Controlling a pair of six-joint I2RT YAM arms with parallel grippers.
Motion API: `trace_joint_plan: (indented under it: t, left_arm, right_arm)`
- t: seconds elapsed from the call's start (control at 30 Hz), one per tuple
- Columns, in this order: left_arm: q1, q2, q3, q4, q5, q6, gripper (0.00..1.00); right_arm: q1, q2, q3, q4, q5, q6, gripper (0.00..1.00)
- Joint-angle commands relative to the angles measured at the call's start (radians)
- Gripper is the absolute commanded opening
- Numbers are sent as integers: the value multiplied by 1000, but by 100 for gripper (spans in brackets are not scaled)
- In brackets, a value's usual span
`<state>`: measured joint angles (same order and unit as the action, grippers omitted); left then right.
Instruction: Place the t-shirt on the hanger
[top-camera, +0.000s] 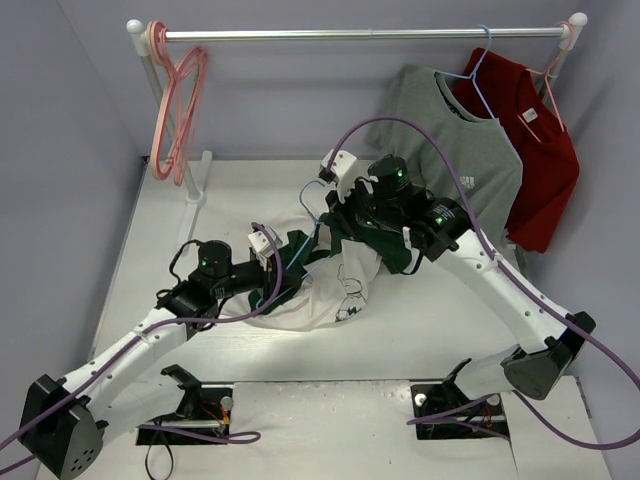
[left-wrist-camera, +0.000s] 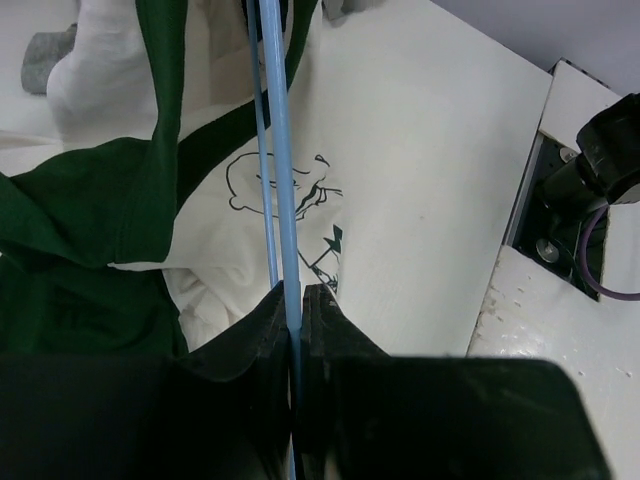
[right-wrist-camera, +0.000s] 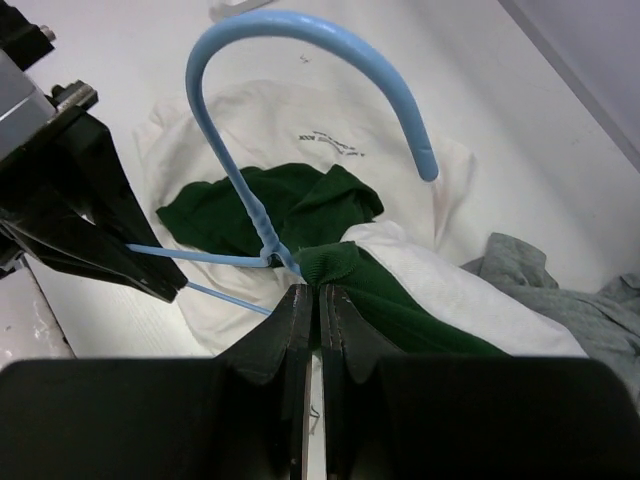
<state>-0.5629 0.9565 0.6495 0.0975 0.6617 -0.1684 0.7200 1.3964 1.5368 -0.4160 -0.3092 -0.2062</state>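
My left end effector (left-wrist-camera: 293, 297) is closed on the thin wire of the hanger (left-wrist-camera: 280, 150). My right end effector (right-wrist-camera: 313, 295) pinches green cloth of the t-shirt (right-wrist-camera: 440, 290), which is crumpled on the worktop (left-wrist-camera: 420, 150). Its small lettering I cannot read. Bare worktop runs beside it to the edge.

My left arm (top-camera: 150, 335) stretched low across the worktop, its gripper (left-wrist-camera: 293, 298) clamped on the hanger (left-wrist-camera: 279, 150). My right arm (top-camera: 510, 290) bent inward at the elbow, its gripper (right-wrist-camera: 312, 292) pinched tight on the t-shirt (right-wrist-camera: 270, 205).
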Motion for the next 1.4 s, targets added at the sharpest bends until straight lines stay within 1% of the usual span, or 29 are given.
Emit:
trace_joint_plan:
  t: [0.0,0.07,0.1,0.17,0.2,0.27,0.3,0.4,0.47,0.53,0.57,0.67,0.73,0.8,0.87,0.9,0.97,1.03,1.13,1.17,1.23,1.37]
  left_arm:
    - [-8,-25,-5,313,38,-80,0]
    - [-8,-21,-45,390,33,-120,0]
    - [-8,-19,-56,412,27,-132,0]
    - [-8,-16,-80,465,21,-158,0]
    - [-8,-19,-89,487,16,-169,0]
    - [-8,-18,-111,536,13,-196,0]
    - [-8,-16,-117,551,12,-204,0]
    - [-6,-15,-148,613,6,-241,0]
    - [-6,-9,-169,657,0,-267,0]
    - [-6,-2,-182,694,-5,-283,0]
    - [-8,-2,-186,703,-5,-295,0]
    - [-8,-2,-195,712,-8,-304,0]
    - [-8,-7,-192,708,-7,-303,0]
    - [-8,-10,-186,691,1,-296,0]
    - [-8,-12,-185,686,9,-293,0]
    - [-8,-10,-185,685,12,-293,0]
    - [-8,-10,-185,683,18,-295,0]
    - [-6,-12,-182,676,26,-295,0]
    - [-8,-15,-172,659,38,-289,0]
    - [-8,-13,-166,653,39,-284,0]
    - [-8,-12,-159,639,52,-280,0]
    - [-6,-4,-134,604,73,-258,0]
  right_arm:
    - [19,-51,30,95,-74,31,2]
    - [21,-47,-3,91,-42,33,3]
    - [19,-40,-7,86,-38,36,7]
    - [19,-37,-23,89,-24,47,17]
    - [19,-39,-29,89,-10,48,25]
    - [16,-40,-29,68,25,44,37]
    - [15,-42,-21,59,31,42,45]
    - [6,-51,20,20,62,37,54]
    - [-1,-62,51,-9,91,31,56]
    - [-8,-71,62,-32,123,21,55]
    - [-11,-79,62,-56,163,18,53]
    - [-33,-102,34,-79,203,11,42]
    - [-51,-115,-6,-67,222,8,40]
    - [-60,-131,-33,-57,263,-19,44]
    - [-70,-132,-50,-44,301,-53,52]
    - [-74,-131,-58,-38,333,-73,53]
    - [-114,-129,-87,0,340,-123,54]
    - [-158,-128,-108,52,319,-174,56]
    - [-183,-116,-116,95,277,-231,59]
    - [-188,-100,-113,112,257,-274,60]
    - [-189,-83,-107,126,234,-314,60]
    - [-192,-28,-84,118,113,-384,61]
